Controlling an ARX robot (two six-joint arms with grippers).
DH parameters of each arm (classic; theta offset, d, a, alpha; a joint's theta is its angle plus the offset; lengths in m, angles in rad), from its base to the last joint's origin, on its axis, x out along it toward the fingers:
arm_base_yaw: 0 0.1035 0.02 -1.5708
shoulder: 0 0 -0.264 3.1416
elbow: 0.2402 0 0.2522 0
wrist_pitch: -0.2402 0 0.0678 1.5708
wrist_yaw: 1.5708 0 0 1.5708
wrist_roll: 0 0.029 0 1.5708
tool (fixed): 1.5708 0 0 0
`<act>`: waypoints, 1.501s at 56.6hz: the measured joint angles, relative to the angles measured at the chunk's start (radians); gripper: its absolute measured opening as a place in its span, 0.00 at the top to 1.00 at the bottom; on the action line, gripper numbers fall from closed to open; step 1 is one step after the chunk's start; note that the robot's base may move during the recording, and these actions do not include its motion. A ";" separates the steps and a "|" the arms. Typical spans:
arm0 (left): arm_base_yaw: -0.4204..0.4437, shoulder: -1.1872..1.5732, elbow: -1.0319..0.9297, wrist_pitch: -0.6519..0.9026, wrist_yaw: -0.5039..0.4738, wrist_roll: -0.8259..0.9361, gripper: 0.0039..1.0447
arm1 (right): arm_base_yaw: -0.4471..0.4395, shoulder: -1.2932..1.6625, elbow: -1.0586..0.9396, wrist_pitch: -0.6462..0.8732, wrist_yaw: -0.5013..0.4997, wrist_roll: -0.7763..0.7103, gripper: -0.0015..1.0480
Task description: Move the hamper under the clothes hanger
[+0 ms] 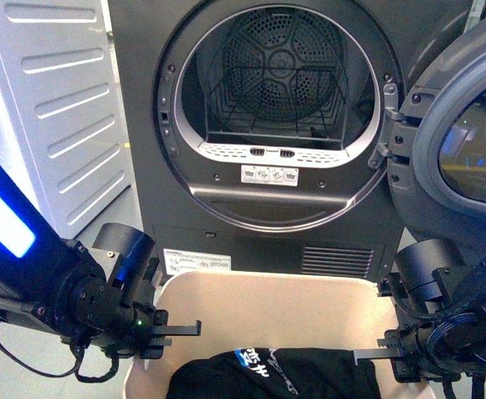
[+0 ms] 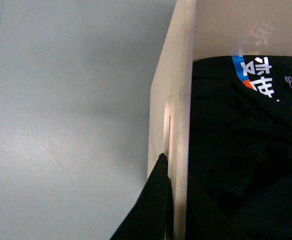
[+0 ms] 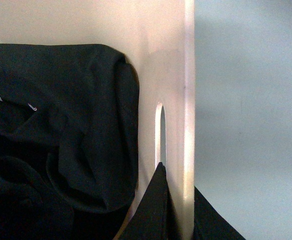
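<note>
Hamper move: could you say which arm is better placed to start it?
Right, slightly: the right gripper has fingers on both sides of the hamper wall at its handle slot; the left wrist view shows only an outer finger.

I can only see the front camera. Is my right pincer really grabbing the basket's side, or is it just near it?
Observer: The right wrist view shows the right pincer straddling the hamper wall. One finger is inside and the other is outside, both against the wall.
Operator: Yay! And the left one?
Observer: In the left wrist view, one finger of the left pincer lies against the outside of the wall, beside the handle cut-out. Its inner finger cannot be made out against the black clothes, so I cannot tell whether it is gripping.
</note>
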 joint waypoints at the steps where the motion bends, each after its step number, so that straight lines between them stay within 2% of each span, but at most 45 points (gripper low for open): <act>1: 0.000 -0.003 -0.001 0.000 0.000 0.000 0.97 | 0.000 -0.004 -0.001 0.000 0.000 -0.001 0.97; 16: -0.002 -0.071 -0.020 0.001 -0.010 0.001 0.97 | -0.003 -0.054 -0.017 0.005 -0.009 -0.003 0.97; 85: 0.011 -0.072 -0.037 0.002 -0.024 0.004 0.97 | 0.018 -0.056 -0.034 0.016 -0.023 -0.009 0.97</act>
